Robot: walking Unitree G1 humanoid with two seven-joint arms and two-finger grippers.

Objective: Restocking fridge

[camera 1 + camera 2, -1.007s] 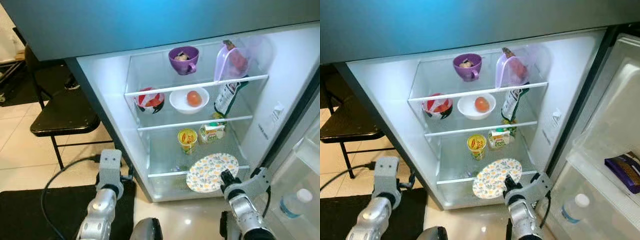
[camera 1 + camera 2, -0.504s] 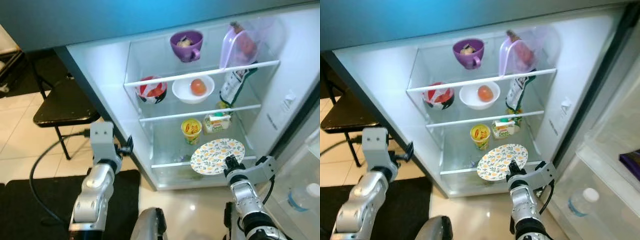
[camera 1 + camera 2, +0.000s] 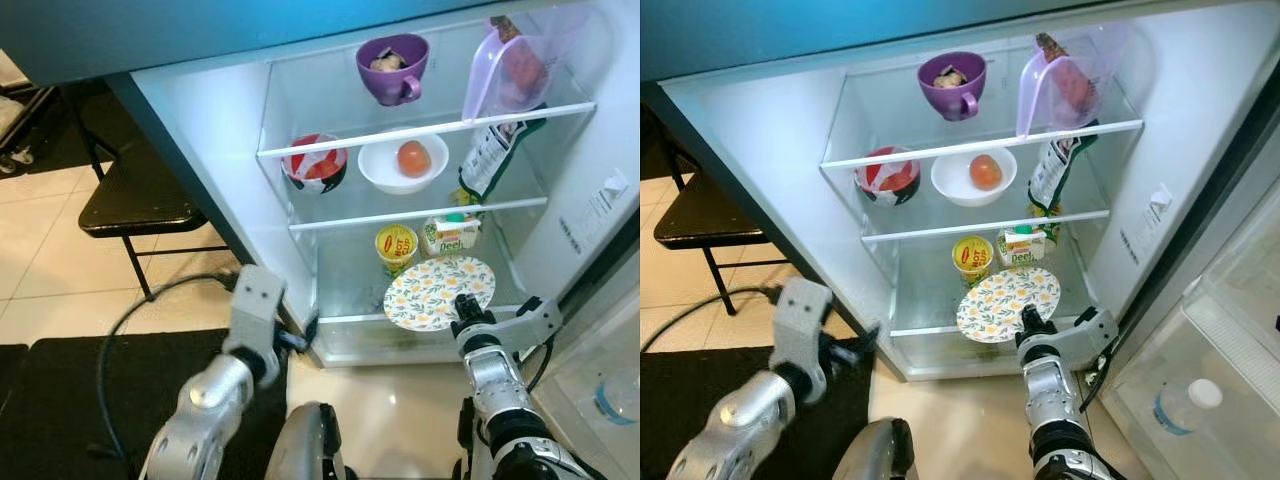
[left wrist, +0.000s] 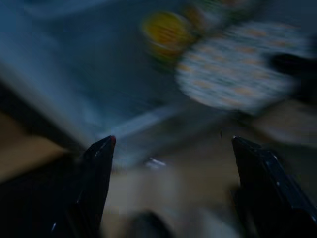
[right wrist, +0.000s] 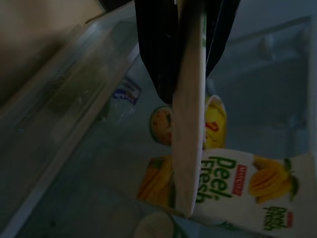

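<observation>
Clearly, right claw [image 3: 464, 305] grips floral plate [image 3: 438, 292].

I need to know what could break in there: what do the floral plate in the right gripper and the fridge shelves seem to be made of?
The round floral plate, pinched at its rim by the right gripper, looks like glazed ceramic or melamine: thin, stiff, with a printed pattern. I cannot tell which. The clear fridge shelves look like glass with white plastic front trim, see-through and glossy.
</observation>
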